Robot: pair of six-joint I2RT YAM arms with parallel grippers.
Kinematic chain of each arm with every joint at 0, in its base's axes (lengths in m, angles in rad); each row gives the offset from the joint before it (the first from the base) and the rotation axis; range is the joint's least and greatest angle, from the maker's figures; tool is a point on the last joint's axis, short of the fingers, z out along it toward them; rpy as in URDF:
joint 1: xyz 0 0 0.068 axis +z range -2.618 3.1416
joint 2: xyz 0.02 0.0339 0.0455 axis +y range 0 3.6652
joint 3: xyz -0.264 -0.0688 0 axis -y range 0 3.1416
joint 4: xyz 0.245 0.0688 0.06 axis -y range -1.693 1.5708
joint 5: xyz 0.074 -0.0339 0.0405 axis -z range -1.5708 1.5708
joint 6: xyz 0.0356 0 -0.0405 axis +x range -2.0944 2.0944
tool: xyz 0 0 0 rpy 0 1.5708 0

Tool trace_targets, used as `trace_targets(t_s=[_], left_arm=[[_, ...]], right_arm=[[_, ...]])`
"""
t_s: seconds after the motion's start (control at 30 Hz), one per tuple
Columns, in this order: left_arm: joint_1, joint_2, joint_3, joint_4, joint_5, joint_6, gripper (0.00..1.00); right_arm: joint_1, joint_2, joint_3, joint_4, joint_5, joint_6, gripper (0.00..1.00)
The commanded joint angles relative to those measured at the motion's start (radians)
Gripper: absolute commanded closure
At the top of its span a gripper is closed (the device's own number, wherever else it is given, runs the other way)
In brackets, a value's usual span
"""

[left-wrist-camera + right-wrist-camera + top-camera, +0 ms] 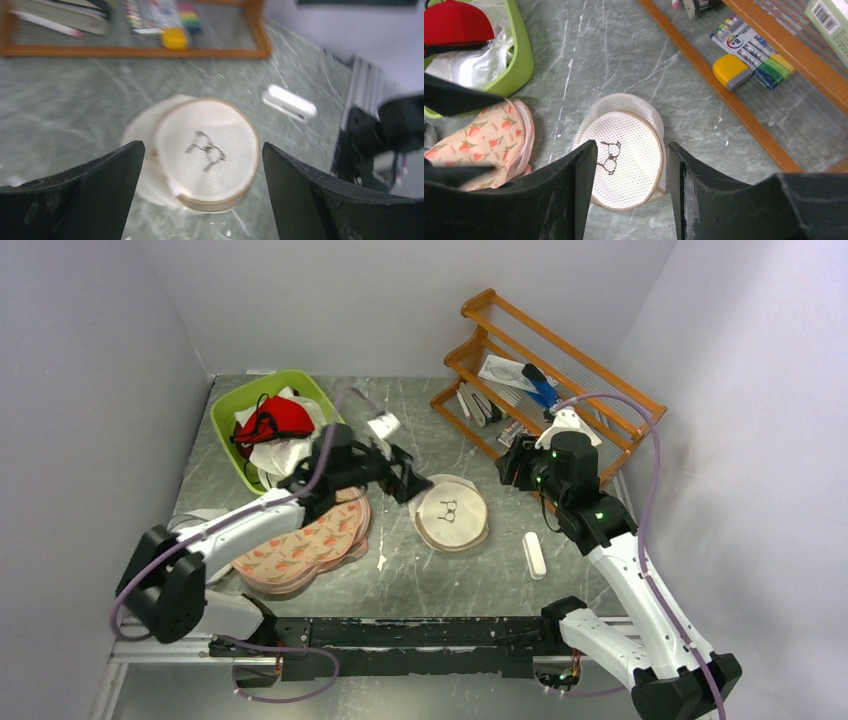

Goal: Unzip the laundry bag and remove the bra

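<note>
the green basket (222, 420) sits at the back left of the desk (400, 580). the red bra (272, 420) lies on top in it, over white clothes and a shiny white plastic bag. the laundry bag (452, 512) lies flat in the middle of the desk, with its little black bra drawing facing up. i cannot tell if its zip is open. the peach fruit-print pads (300, 545) lie in a pile in front of the basket, left of the laundry bag.

the left end effector (408, 480) hangs just left of the laundry bag. its fingers are wide apart and hold nothing. the right end effector (515, 465) hangs near the wooden rack (465, 425). its fingers are apart too, with nothing between them.

the top view shows both arms and the whole basket. the left wrist view is blurry; it shows the laundry bag (207, 155) under the open fingers and a small white bar (290, 103) on the desk near it. only the right wrist view shows clearly what is in the rack: a pack of colour pens (754, 47) and a yellow and grey block (732, 71). it also shows the bra (454, 22) in the basket corner.
</note>
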Motion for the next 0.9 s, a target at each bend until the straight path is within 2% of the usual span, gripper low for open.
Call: trace_targets(t_s=[0.0,0.2,0.3,0.37,0.5,0.6,0.73,0.87], left_arm=[[0.163,-0.162,-0.015,0.053,-0.111,-0.141,0.02],[0.452,-0.349,0.009,-0.071,-0.261,-0.243,0.05],[0.607,-0.419,0.026,-0.124,-0.286,-0.278,0.06],[0.681,-0.468,0.035,-0.15,-0.307,-0.269,0.06],[0.688,-0.49,0.163,-0.296,-0.374,-0.15,0.07],[0.675,-0.507,0.241,-0.34,-0.355,-0.111,0.06],[0.636,-0.558,0.255,-0.285,-0.232,-0.07,0.06],[0.577,-0.629,0.178,-0.164,-0.136,-0.031,0.06]], right_arm=[[-0.004,-0.007,-0.023,0.046,-0.029,-0.009,0.45],[-0.004,-0.008,-0.031,0.066,-0.05,-0.026,0.28],[-0.004,-0.015,-0.032,0.078,-0.068,-0.039,0.1],[-0.004,-0.025,-0.035,0.093,-0.081,-0.05,0.03],[-0.004,-0.07,-0.046,0.14,-0.132,-0.079,0.0],[-0.003,-0.126,-0.052,0.182,-0.107,-0.075,0.0],[-0.004,-0.176,-0.038,0.22,-0.028,-0.098,0.0],[-0.004,-0.17,-0.014,0.206,0.066,-0.113,0.0]])
